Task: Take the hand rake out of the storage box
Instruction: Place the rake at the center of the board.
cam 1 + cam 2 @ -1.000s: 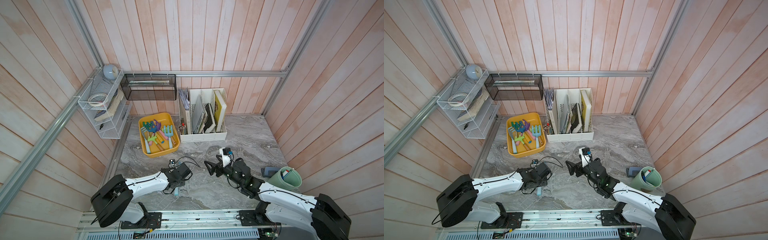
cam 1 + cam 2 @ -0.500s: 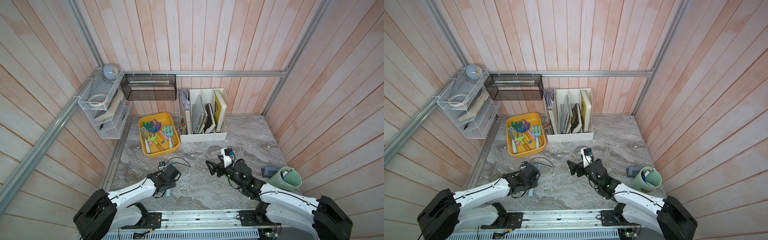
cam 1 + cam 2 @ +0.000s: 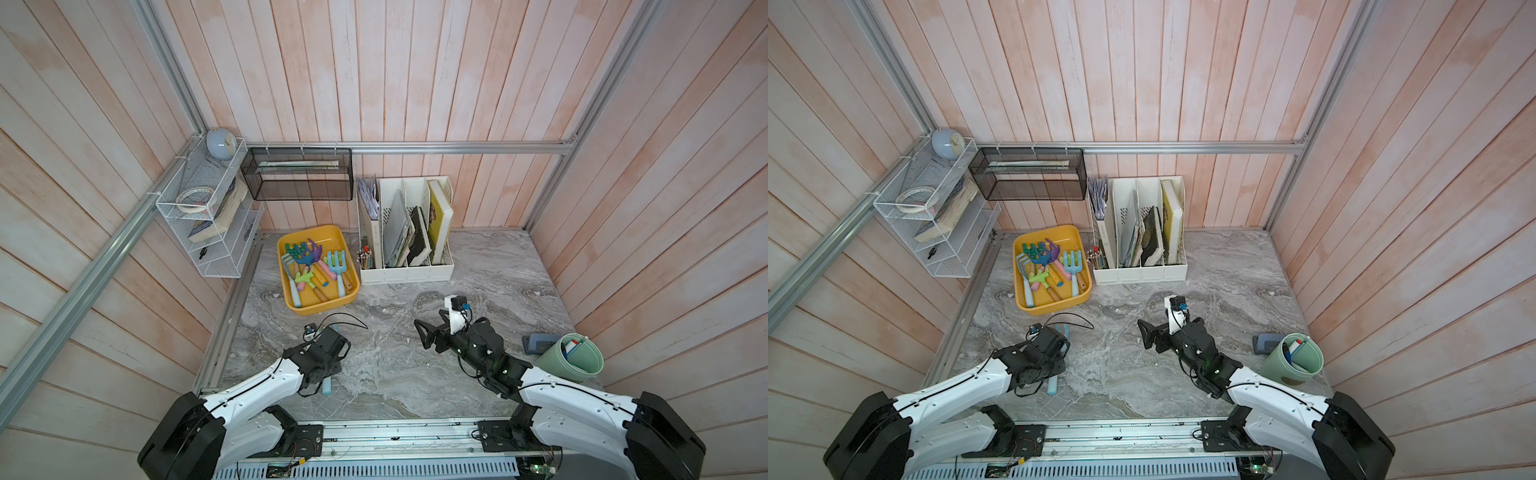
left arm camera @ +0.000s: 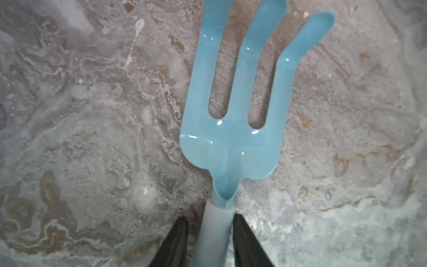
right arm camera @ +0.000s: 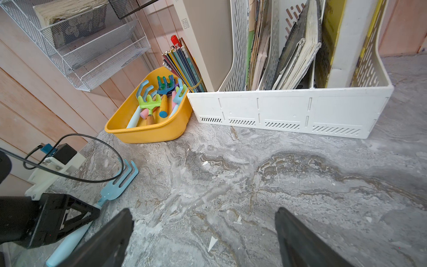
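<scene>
We find the blue hand rake (image 4: 233, 138) lying flat on the marble surface (image 3: 395, 374), outside the yellow storage box (image 3: 324, 308) and well apart from it. From that we judge the lifting-out as done and this moment as the letting-go.

The left fingers (image 4: 175, 249) stand on either side of the rake's pale handle, just behind the neck, and the three-pronged head stretches out beyond the fingertips. They are parted a little wider than the handle. Bare surface shows between one finger and the handle, while the other finger sits so near that we cannot say whether it touches. We read that as a loose straddle and not a clamp, with the rake's weight on the surface rather than in the fingers. In both top views the wrist hides most of the rake, and only the handle's end shows on one side and a bit of the prongs on the other.

The right fingers (image 5: 108, 242) are spread wide with nothing between them, poised over bare surface. The rake lies off to their side, well apart. We take it this arm is parked clear so the left can work alone. The other coloured rakes (image 5: 159, 99) sit in the box, far beyond either pair of fingers.
</scene>
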{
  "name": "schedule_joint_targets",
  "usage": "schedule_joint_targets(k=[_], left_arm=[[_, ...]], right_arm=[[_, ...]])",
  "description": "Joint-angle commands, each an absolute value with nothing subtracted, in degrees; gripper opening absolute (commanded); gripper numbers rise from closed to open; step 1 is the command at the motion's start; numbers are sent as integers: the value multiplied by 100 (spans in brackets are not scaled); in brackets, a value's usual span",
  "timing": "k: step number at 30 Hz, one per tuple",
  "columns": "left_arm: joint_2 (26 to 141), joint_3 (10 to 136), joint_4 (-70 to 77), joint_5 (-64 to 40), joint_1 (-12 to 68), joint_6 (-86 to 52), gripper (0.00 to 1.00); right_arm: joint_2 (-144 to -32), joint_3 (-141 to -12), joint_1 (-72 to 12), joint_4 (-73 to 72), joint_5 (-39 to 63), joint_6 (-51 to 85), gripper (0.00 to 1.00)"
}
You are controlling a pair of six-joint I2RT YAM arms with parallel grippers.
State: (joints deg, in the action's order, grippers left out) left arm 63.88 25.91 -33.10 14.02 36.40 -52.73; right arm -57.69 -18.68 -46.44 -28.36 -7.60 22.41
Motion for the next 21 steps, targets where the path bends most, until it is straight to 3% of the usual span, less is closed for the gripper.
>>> schedule_joint_targets(k=[1, 6, 16, 21], left_arm=[[6425, 2522, -3437, 1538, 3606, -5309, 46], [6294, 2514, -3500, 1565, 3604, -5383, 48], [6240, 2496, -3584, 1679, 3577, -5523, 37], [6213, 2517, -3660, 1785, 3577, -5629, 37]], right_arm=[[-5723, -1768, -4568, -2769, -791, 2206, 98], [-5708, -1731, -4525, -2795, -739, 2215, 98], [-5678, -1674, -4514, -2865, -652, 2246, 98], [-5669, -1652, -4506, -2874, -638, 2241, 98]])
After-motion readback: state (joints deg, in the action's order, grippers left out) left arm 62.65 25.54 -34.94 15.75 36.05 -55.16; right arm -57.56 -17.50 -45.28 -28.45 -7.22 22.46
